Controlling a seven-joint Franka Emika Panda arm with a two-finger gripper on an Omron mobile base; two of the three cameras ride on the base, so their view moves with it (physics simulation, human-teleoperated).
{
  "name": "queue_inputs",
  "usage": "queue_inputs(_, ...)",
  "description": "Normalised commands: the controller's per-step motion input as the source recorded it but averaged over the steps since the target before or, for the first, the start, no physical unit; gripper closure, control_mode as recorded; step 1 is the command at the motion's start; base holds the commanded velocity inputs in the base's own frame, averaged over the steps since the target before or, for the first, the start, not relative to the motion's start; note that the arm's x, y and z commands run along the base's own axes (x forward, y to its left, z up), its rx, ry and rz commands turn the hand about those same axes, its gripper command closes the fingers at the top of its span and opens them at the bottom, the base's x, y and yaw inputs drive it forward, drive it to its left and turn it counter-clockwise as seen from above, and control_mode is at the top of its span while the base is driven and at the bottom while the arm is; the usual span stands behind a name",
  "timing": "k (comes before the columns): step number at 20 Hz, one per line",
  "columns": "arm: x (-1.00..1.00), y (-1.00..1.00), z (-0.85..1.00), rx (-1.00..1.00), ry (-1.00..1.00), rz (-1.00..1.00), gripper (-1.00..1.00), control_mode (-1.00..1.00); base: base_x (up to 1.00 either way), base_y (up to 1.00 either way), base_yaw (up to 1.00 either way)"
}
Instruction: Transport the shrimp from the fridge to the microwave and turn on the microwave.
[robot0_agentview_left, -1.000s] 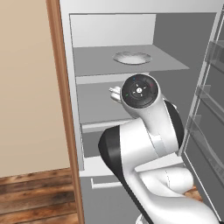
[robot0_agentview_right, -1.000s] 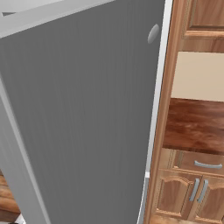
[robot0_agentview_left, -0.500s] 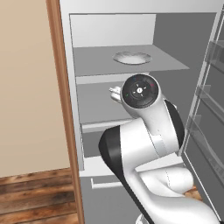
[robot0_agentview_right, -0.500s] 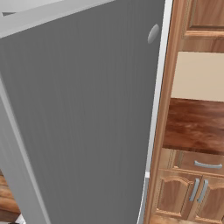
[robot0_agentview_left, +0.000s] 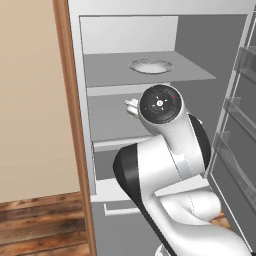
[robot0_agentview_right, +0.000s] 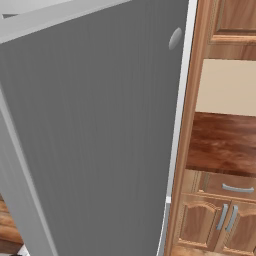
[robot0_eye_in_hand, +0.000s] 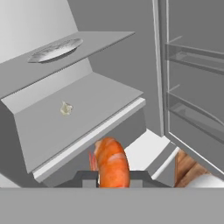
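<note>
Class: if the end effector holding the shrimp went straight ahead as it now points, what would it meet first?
Probably the front edge of the fridge shelf just beyond the shrimp; depth is unclear.

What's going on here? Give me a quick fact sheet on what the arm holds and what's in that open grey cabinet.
held item: curled orange-pink shrimp, clamped between the end effector fingertips
cabinet: tall grey-white fridge, door open
upper shelf: shallow grey dish
middle shelf: small pale beige lump, apart from the shrimp
door: clear bins, nothing visible in them
right base view: grey outside of the fridge door, wooden cabinets beside it
</note>
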Motion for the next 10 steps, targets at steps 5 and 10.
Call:
queue_inputs(5,0.00,0.00,0.00,0.00,0.00,0.00,1.00,1.00,-0.31,0.27,0.00)
queue_inputs(10,0.00,0.00,0.00,0.00,0.00,0.00,1.00,1.00,-0.34,0.52,-0.01)
